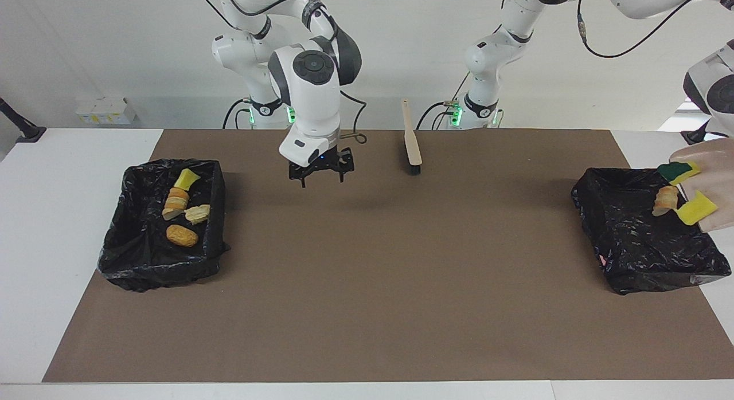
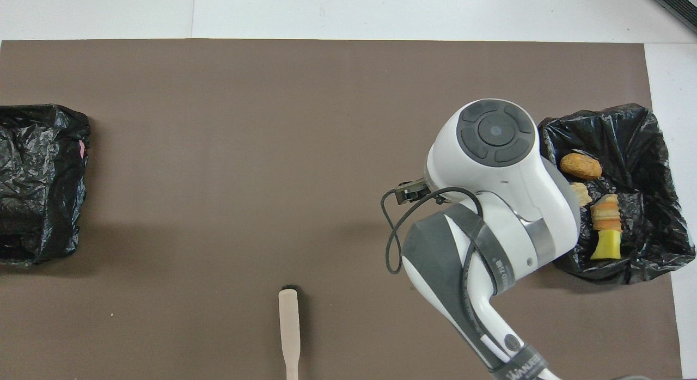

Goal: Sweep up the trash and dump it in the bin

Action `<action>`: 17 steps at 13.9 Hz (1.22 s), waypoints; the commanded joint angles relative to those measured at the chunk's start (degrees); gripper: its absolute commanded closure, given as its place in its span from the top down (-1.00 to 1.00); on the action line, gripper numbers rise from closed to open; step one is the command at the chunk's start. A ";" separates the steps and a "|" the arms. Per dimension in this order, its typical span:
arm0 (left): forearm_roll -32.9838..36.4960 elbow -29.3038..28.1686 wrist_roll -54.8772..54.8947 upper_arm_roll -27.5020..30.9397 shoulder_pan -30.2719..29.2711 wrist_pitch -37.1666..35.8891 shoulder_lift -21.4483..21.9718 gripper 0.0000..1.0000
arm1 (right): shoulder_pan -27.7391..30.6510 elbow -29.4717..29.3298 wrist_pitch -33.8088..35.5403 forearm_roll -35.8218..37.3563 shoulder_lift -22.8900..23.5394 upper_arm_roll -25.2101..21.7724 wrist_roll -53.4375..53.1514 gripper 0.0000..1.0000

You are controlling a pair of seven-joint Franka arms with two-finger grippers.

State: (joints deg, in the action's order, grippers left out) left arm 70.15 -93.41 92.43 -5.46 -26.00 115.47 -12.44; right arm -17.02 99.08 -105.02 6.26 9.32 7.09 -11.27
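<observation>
Trash (image 1: 182, 205) (four pieces) lies in the black-lined bin (image 1: 117, 239) beside the raised right gripper (image 1: 322, 176), fingers spread, empty. Three pieces (image 1: 682, 196) tip from the beige dustpan (image 1: 717, 188) over the second bin (image 1: 631, 257). From overhead, the brush (image 2: 289, 325) stands nearer the robots than the first bin. The left gripper is out of view.

Brown mat (image 1: 373, 308) on white table (image 1: 69, 159)

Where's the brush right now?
The brush stands bristles-down on the brown mat, close to the robots, between the two arm bases, nothing touching it.
</observation>
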 commanded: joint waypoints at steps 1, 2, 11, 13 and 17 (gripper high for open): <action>3.85 1.04 -1.12 0.71 2.71 -4.97 1.45 -1.00 | 1.20 -3.52 3.32 1.92 -0.53 0.73 4.85 1.00; 4.98 1.22 -1.12 0.80 3.41 -6.81 1.72 -1.00 | 2.24 -5.10 3.94 1.22 -1.41 0.21 4.86 1.00; -6.73 3.07 -1.20 -0.52 10.62 -15.08 3.65 -1.00 | 14.81 -5.30 4.30 1.39 -3.17 -0.85 5.21 1.00; -15.80 2.63 -1.29 -0.61 12.46 -17.98 4.09 -1.00 | 14.39 -5.30 4.12 1.04 -3.26 -6.35 9.49 1.00; -28.55 0.87 -9.44 -0.69 17.73 -22.12 5.14 -1.00 | 15.87 -5.21 3.32 -3.60 -6.59 -9.63 10.58 1.00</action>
State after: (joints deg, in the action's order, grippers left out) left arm 45.96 -90.79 87.51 -6.81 -11.32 95.17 -8.97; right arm -2.22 93.58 -101.82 5.55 5.10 -2.30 -1.20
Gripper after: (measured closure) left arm 0.687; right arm 0.000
